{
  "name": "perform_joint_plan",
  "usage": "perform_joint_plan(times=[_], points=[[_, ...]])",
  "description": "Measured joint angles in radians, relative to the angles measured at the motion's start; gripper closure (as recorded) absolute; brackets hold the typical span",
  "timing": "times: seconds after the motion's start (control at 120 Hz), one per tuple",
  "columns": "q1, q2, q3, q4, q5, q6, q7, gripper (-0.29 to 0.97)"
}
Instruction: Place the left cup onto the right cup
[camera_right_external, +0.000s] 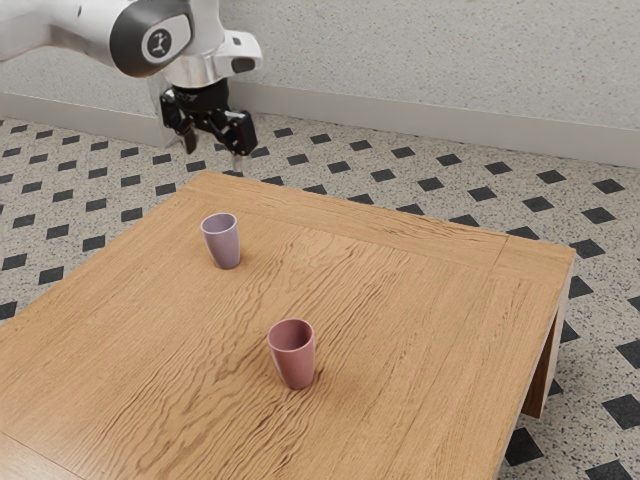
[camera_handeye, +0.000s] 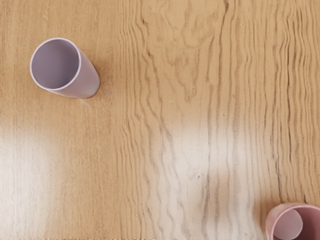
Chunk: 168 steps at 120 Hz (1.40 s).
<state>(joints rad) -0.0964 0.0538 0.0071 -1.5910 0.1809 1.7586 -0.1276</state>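
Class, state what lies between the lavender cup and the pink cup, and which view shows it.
Only bare wooden table lies between the lavender cup and pink cup; both exterior and wrist views show it.

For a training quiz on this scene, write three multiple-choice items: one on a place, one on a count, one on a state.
1. In the exterior view, where does the lavender cup stand relative to the pink cup?
A. Further back, toward the view's left
B. Stacked on it
C. On the floor

2. How many cups stand on the table?
A. One
B. Two
C. Three

3. What is the state of the gripper?
A. Shut on the lavender cup
B. Open and holding nothing
C. Resting on the pink cup

Answers:
1. A: the cups stand apart on the wood.
2. B: there is one lavender and one pink.
3. B: it hangs above the table's far edge, jaws apart, with nothing between them.
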Motion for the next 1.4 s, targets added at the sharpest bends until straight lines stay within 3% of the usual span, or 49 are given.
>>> perform_joint_plan(times=[0.192,0.442,1.4], points=[[0.090,0.066,-0.001,0.002,-0.010,0.035,-0.002,0.00],[0.137,0.160,-0.001,0.016,-0.044,0.100,-0.005,0.00],[0.248,0.578,0.001,0.393,-0.089,0.197,0.004,0.00]])
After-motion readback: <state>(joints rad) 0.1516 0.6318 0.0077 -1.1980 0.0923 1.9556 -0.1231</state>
